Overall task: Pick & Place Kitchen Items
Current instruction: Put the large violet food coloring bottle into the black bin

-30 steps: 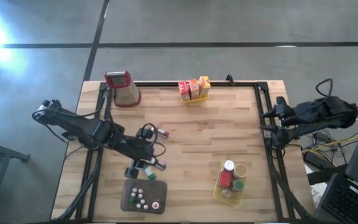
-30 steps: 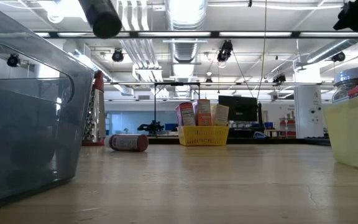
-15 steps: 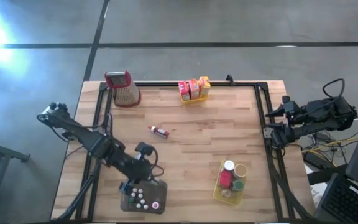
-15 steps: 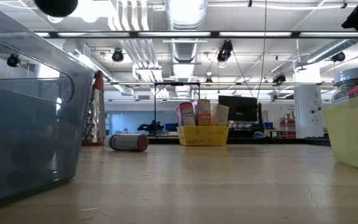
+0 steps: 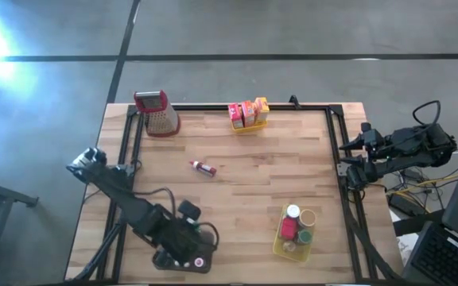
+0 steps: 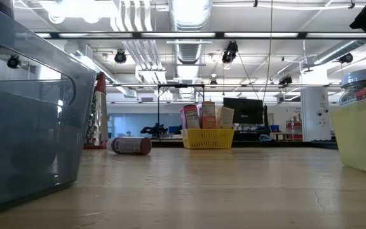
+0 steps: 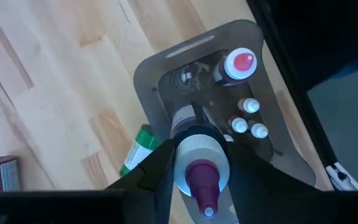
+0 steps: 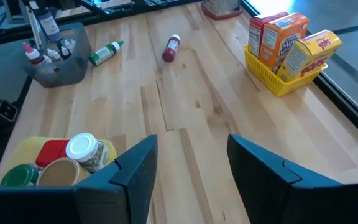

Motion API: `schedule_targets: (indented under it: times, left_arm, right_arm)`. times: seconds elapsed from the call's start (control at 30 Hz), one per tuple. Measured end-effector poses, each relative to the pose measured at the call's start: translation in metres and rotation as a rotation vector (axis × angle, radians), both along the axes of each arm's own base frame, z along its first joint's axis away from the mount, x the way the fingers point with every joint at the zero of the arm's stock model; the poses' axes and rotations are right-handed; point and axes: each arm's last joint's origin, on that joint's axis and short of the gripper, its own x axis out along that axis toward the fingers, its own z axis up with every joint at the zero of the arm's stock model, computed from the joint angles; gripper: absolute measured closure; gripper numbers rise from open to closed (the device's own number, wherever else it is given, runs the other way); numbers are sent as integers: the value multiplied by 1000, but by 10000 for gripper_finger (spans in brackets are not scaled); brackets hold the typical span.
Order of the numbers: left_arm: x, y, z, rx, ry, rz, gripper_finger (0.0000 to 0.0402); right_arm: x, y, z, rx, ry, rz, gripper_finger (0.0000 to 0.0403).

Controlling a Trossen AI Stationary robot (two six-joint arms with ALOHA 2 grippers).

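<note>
My left gripper [image 5: 183, 242] hangs over the grey tray [image 5: 203, 267] at the table's near edge, shut on a small bottle with a white cap and purple tip [image 7: 201, 169]. Several tiny bottles stand in the tray [image 7: 160, 74]. Beside the tray a green bottle [image 7: 137, 150] lies on its side. A red-capped bottle [image 5: 203, 168] lies on its side at mid-table. Orange, yellow and red boxes stand in a yellow basket [image 5: 247, 125] at the far edge. Jars fill a second yellow basket [image 5: 281, 246] near right. My right gripper [image 8: 191, 168] waits open at the table's right edge. My left gripper pinches the bottle between its two fingers [image 7: 157, 165], one on each side of the white cap's rim [image 7: 180, 163]. The fingers come from above, pointing down. The bottle stands upright over the tray; whether its base touches the tray is hidden.
A metal grater with a red handle [image 5: 159, 113] stands at the far left corner. Dark rails [image 5: 336, 159] run along the table's left, right and far edges. Bare wood lies between the red-capped bottle and the jar basket.
My left gripper has carried the bottle from mid-table, near the red-capped bottle, toward the near edge and now hangs over the grey tray. The arm has left the top of the low view.
</note>
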Motion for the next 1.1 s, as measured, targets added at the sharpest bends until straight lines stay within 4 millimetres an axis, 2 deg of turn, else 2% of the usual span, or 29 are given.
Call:
schedule_targets:
  times: [0.3,1.1]
  left_arm:
    - [13,-18,-13,13,39,9,275]
    - [18,-35,-40,39,94,29,275]
  right_arm:
    - [0,0,0,0,0,0,232]
    - [0,0,0,0,0,0,304]
